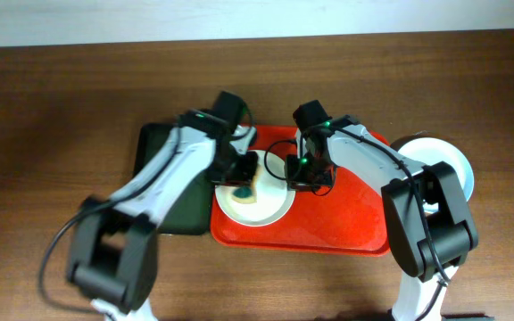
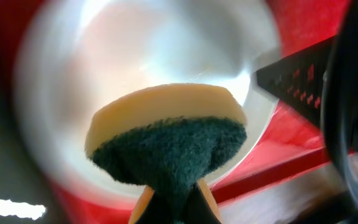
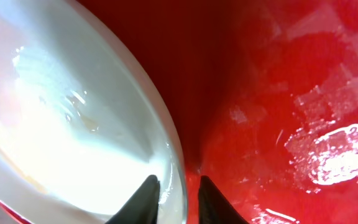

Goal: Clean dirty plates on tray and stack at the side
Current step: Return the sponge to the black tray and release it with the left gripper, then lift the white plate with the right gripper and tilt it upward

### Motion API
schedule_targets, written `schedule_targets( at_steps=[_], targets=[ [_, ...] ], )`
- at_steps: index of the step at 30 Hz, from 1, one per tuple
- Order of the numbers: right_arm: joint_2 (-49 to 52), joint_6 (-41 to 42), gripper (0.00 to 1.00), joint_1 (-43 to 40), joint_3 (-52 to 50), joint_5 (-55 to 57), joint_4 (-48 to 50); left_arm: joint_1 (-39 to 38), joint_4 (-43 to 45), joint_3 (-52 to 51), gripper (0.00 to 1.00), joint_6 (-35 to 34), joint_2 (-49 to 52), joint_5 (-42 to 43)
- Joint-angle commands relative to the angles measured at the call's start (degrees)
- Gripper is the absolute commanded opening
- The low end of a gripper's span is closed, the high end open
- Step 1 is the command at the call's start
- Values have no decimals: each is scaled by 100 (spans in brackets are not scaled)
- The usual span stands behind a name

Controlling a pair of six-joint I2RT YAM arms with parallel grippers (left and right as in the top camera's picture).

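Observation:
A pale whitish plate (image 1: pixel 270 209) lies on the left part of the red tray (image 1: pixel 346 223). My left gripper (image 1: pixel 242 183) is shut on a yellow sponge with a dark green pad (image 1: pixel 242 193) and holds it above the plate's left half. In the left wrist view the sponge (image 2: pixel 166 143) sits in the jaws (image 2: pixel 174 205) over the plate (image 2: pixel 135 50). My right gripper (image 1: pixel 297 178) is slightly open around the plate's right rim. In the right wrist view its fingers (image 3: pixel 179 190) straddle the rim, one inside the plate (image 3: pixel 55 124) and one over the tray (image 3: pixel 291 93).
A stack of two plates, white on pale blue (image 1: pixel 440 160), sits on the table just right of the red tray. A dark green tray (image 1: pixel 181 214) lies against the red tray's left side, under my left arm. Brown tabletop surrounds them.

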Motion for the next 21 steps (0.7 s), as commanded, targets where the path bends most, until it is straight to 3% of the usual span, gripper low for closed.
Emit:
schedule_targets(
  at_steps=[1, 3, 8, 18, 19, 20, 21],
  targets=[
    [-103, -24, 27, 39, 7, -66, 0, 334, -557, 107, 3, 9, -483, -1294],
    [-103, -24, 33, 39, 7, -66, -7, 533, -719, 101, 3, 11, -472, -1526],
    [-103, -24, 36, 39, 7, -63, -17, 992, -758, -103, 2, 15, -365, -1928],
    [-103, -24, 36, 39, 7, -63, -15, 1685, 1003, -1853, 3, 210, -289, -2094],
    [-103, -24, 36, 39, 7, -63, -13, 1725, 1005, -1878, 15, 210, -289, -1965],
    [-103, -24, 36, 39, 7, -61, 0, 1740, 968, -1840, 51, 210, -302, -1794],
    [-103, -24, 37, 39, 7, -61, 4, 1746, 896, -1744, 59, 208, -306, -1720]
  ],
)
